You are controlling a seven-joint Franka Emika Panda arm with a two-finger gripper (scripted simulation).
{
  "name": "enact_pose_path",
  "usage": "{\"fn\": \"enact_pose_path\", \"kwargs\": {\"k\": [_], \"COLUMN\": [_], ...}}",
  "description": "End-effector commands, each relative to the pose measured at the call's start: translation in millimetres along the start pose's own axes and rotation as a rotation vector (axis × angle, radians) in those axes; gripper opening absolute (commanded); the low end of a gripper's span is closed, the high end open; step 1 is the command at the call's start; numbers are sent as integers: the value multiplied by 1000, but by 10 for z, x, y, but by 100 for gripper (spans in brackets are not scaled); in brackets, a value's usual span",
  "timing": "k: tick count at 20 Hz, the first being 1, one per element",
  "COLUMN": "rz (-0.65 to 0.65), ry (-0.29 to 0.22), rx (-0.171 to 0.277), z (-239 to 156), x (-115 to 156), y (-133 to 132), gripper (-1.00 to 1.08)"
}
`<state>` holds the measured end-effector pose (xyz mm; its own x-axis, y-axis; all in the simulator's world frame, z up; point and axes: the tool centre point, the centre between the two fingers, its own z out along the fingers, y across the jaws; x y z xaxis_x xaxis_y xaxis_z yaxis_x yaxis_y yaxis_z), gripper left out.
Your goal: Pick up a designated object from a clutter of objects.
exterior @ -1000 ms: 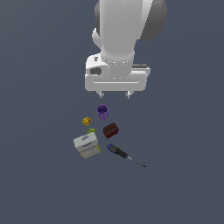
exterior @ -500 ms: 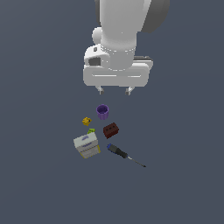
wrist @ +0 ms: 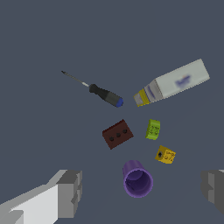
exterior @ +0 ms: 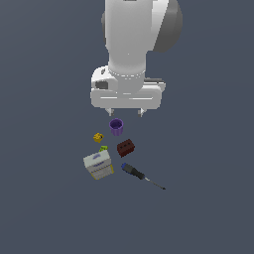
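Note:
The tiny lime-green brick (exterior: 103, 148) lies just beyond the white-and-yellow box (exterior: 97, 165); it also shows in the wrist view (wrist: 153, 129). My gripper (exterior: 126, 112) hangs open and empty high above the clutter, over the purple cup (exterior: 116, 127). In the wrist view the two fingertips (wrist: 70, 193) stand wide apart on either side of the cup (wrist: 137, 179). The dark red brick (wrist: 117, 134), the tiny yellow piece (wrist: 165, 155) and the blue-handled screwdriver (wrist: 100, 92) lie around the green brick.
The clutter sits close together on a plain dark grey floor (exterior: 208, 198). The screwdriver (exterior: 140, 175) points toward the exterior view's right. The yellow piece (exterior: 98, 137) lies left of the cup, the dark red brick (exterior: 126, 147) right of the green brick.
The gripper has moved a little toward the exterior view's left and slightly down. The objects have not moved.

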<state>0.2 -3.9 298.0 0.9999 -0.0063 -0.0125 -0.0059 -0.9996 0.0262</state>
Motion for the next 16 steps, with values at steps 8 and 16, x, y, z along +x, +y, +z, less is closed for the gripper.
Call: {"fn": "enact_pose_path", "kwargs": {"k": [8, 16], "rz": [68, 144], "ry": [2, 6], "rx": [24, 33], "z": [833, 1685], "x": [130, 81], "y": [366, 774], "gripper": [100, 100]}}
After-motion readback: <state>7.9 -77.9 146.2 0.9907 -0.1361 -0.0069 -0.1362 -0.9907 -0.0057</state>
